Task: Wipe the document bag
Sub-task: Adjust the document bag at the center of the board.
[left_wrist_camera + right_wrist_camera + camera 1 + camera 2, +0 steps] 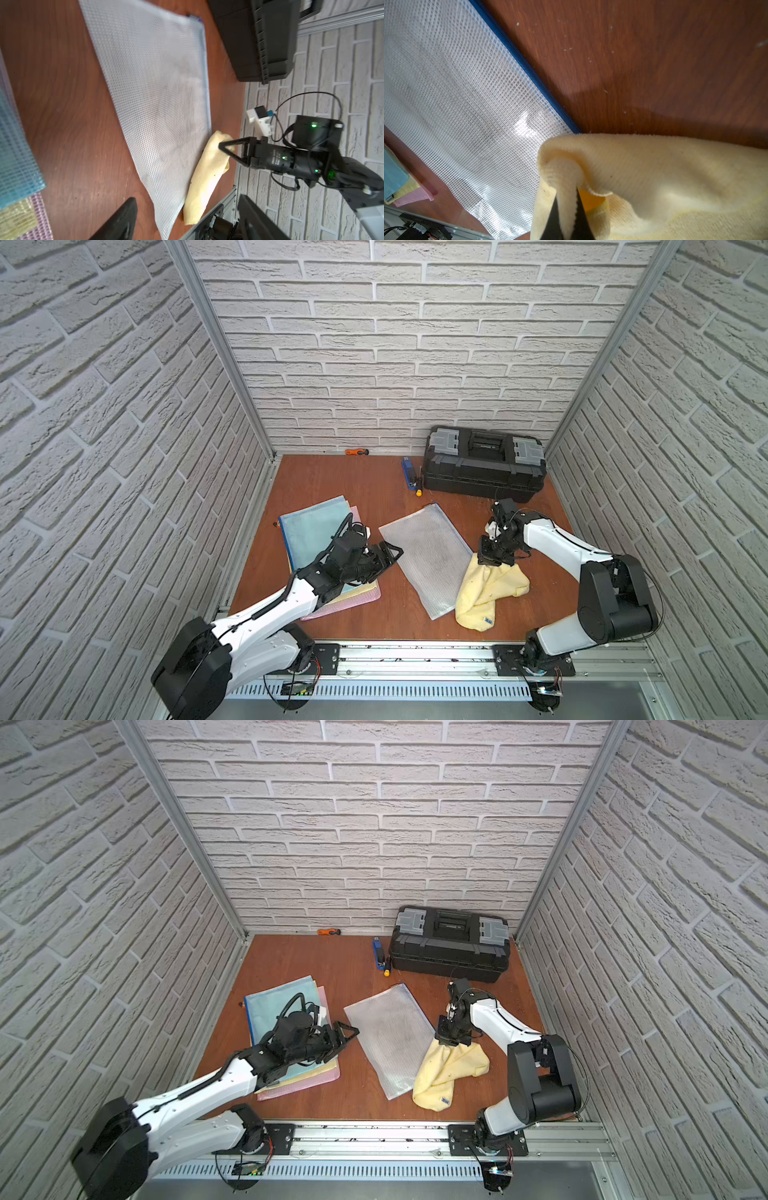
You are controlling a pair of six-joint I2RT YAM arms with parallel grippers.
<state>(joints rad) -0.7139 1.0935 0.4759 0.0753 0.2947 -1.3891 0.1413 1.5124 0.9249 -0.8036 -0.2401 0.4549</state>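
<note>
Bag [424,556] count: one lies alone, flat on the wooden table [353,485], just in front of the toolbox [484,464] on the robot's side, slantwise to it. It is a thin rectangle of clear plastic with a fine white grid through it. A dark blue zip strip runs down one long edge. Grey smudges cloud its middle, and a few glossy wrinkles show near the zip.

One cloth [490,593] touches that zip edge, farther from the toolbox than the bag's middle. It is pale yellow, soft and ribbed, and crumpled into a loose heap, with a small label at its near hem. The right gripper [494,562] points down into the cloth's top. Its two black fingers [579,214] are closed tight on a raised fold of the fabric.

The left gripper [392,553] hovers low, well off the toolbox's left end, beside the bag's corner. Its fingers are spread apart and hold nothing.

Under that arm sits one stack [316,531] of three more mesh pouches: blue on top, yellow, then pink. They are fanned so each colour shows.

The toolbox itself is one black plastic case with two grey lid trays and a recessed handle. Two small tools lie by it. A blue tool [409,472] is just beside its left end, and an orange screwdriver [356,452] lies farther left against the brick-pattern wall.
</note>
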